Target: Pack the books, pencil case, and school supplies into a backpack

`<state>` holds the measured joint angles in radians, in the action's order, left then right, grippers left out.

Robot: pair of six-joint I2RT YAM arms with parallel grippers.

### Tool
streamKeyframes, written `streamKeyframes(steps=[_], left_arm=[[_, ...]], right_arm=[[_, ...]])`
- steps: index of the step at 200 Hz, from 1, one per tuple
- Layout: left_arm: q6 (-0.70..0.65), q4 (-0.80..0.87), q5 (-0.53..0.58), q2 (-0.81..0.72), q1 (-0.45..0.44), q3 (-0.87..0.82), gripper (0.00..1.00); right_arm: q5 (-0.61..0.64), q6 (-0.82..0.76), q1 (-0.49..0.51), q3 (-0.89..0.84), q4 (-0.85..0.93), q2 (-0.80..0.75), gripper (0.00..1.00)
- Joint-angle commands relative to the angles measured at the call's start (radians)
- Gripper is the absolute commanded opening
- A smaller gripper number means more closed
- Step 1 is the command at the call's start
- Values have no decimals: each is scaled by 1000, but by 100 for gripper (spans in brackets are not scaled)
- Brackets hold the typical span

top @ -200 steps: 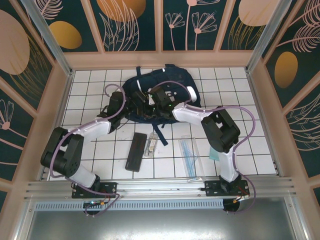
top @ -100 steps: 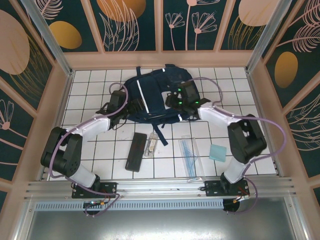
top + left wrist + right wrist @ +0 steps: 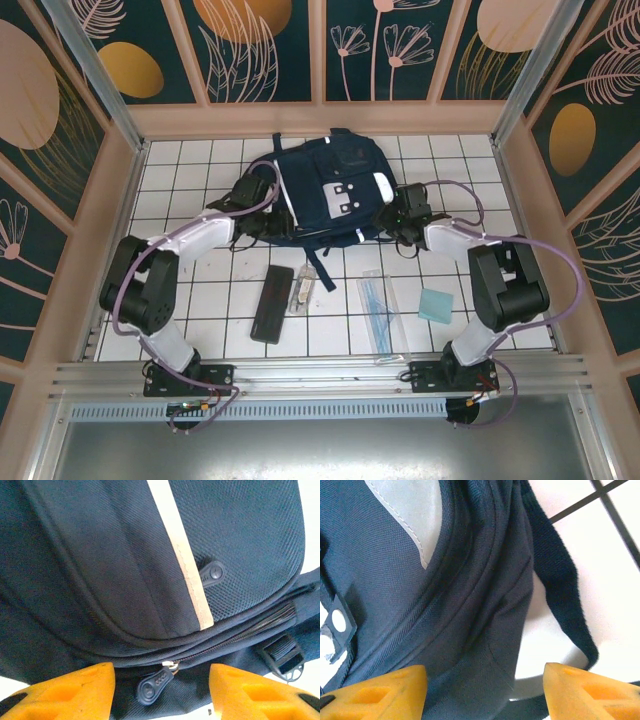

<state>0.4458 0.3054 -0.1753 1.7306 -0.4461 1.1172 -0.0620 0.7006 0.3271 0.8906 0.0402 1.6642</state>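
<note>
The backpack [image 3: 325, 190], partly hidden under both arms a second ago, now lies with its grey patch [image 3: 345, 195] uncovered; the right gripper [image 3: 398, 215] has drawn back from the middle to the backpack's right edge; the left gripper [image 3: 262, 212] has moved a little toward the middle; the right arm has swung right, baring the teal pad [image 3: 436, 305].
</note>
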Motion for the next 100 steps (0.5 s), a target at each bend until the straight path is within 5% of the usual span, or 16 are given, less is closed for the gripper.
streamKeyframes(steps=[1, 61, 100], left_arm=[[-96, 126, 11, 64, -22, 60, 51], [-168, 276, 58, 154, -35, 85, 48], [-169, 260, 127, 205, -45, 89, 59]], right_arm=[[-45, 45, -2, -9, -74, 55, 63], [-60, 73, -1, 8, -138, 102, 63], [-65, 79, -2, 10, -158, 114, 64]])
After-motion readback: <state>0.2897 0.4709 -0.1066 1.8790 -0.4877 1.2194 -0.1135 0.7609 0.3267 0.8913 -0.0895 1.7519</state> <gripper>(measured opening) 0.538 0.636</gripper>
